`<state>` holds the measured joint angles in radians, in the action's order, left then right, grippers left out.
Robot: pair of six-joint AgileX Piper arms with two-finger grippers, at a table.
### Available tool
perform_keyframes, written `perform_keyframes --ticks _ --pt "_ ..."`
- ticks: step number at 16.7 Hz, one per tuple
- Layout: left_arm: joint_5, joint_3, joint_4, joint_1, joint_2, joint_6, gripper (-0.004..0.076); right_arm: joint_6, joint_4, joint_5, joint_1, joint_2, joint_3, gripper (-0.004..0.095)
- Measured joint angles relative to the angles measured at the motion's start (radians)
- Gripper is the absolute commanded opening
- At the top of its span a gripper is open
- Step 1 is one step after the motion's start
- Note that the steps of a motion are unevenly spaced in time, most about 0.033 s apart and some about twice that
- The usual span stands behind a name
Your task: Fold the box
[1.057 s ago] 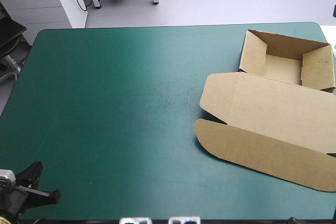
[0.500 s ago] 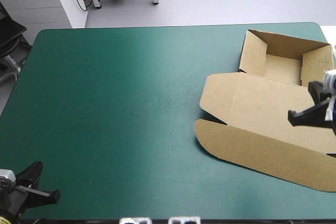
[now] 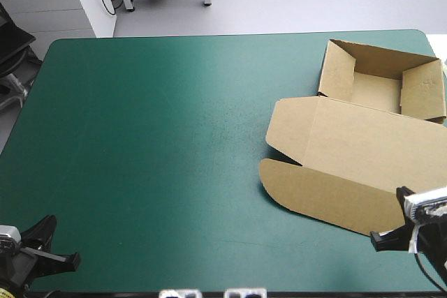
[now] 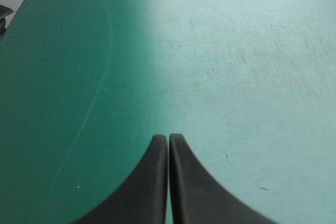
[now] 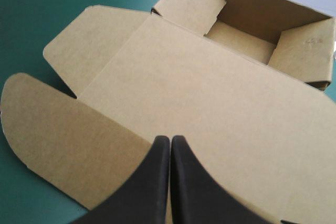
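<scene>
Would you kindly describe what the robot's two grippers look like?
Both the left gripper and the right gripper have two broad black fingers, each curved like a fin, tapering from a wide base to a narrow tip.

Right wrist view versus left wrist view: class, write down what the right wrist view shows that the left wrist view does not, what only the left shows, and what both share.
Only the right wrist view shows the box: an open tray with its lid lying flat, ahead of the right gripper. Only the left wrist view shows the left gripper over a bare stretch of the teal-green cover, marked by a faint curved line. Both show that cover and a pair of black fingers shut into one pointed arch.
</scene>
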<state>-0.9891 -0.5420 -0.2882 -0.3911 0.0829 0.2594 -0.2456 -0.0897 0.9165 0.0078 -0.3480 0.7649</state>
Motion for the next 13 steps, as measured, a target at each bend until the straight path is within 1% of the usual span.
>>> perform_keyframes --ticks 7,9,13 --pt "-0.001 0.019 0.004 0.0 0.0 -0.004 -0.0008 0.003 -0.018 -0.082 0.001 0.176 -0.259 -0.0009" --pt "0.0 0.04 0.02 0.0 0.0 -0.004 -0.0008 0.003 -0.023 -0.086 0.001 0.2 -0.297 -0.001" --pt "0.003 0.055 0.055 0.0 0.0 -0.004 -0.0008 0.003 -0.048 -0.096 0.001 0.208 -0.307 -0.0014"
